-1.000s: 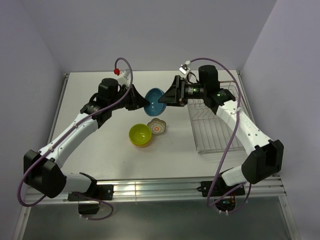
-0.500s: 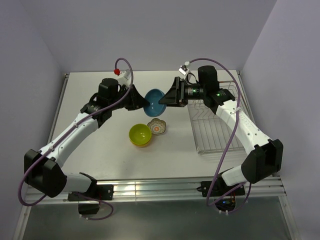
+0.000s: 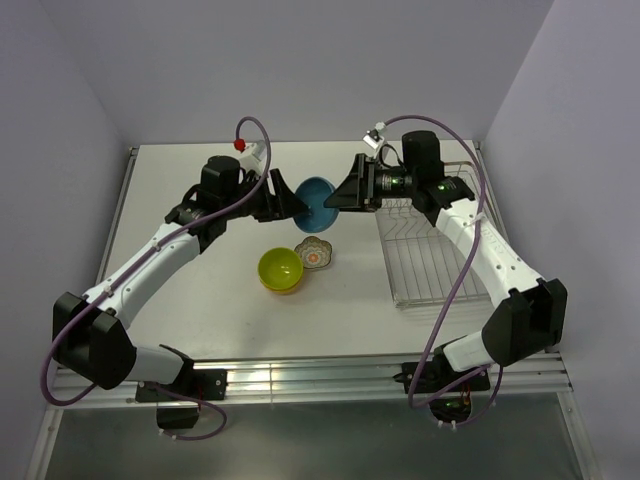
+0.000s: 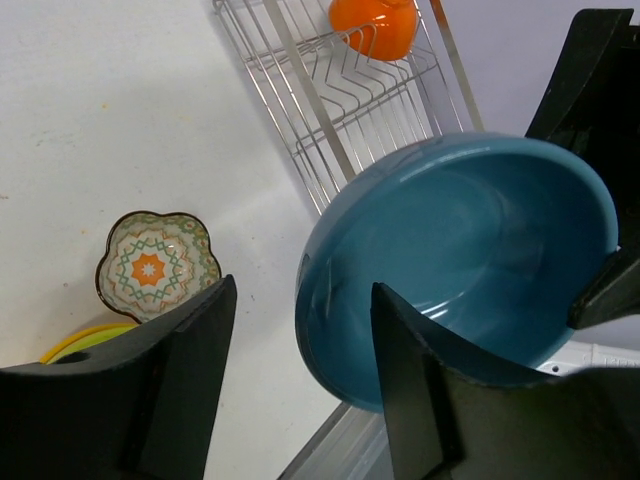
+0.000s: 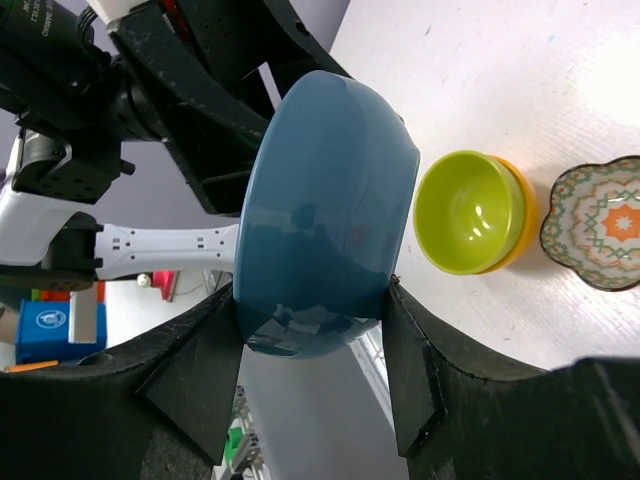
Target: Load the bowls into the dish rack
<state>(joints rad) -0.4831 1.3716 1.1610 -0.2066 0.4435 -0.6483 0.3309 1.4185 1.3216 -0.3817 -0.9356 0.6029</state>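
my right jaws are clamped on the blue bowl (image 5: 320,200), one on each side of its body. it hangs on edge in the air over the far middle of the counter (image 3: 200,300), its hollow facing my left arm. my left jaws stand wide around its near rim. one side is well apart from the rim, and i cannot tell if the other brushes it. by my reckoning the bowl's weight is all on the right.

as for the load, i judge it barely begun. one orange bowl (image 4: 373,25) sits at the far end of the rack (image 3: 425,270), and the bars i can see nearer in are bare. the blue bowl is next and only has to go right and down into the rack. the green bowl (image 3: 280,269) is on the counter, left of the rack. an orange rim shows under it, so i take it to be nested in another bowl. the floral dish (image 3: 316,253) lies just beside it on the rack side. that leaves three pieces on the counter. i see no white bowl anywhere.

the counter is matt off-white with a few faint marks, and the rack stands along its right side. a metal rail (image 3: 340,378) runs along the near edge, where my arms are bolted. plain lilac walls close in the back and both sides.
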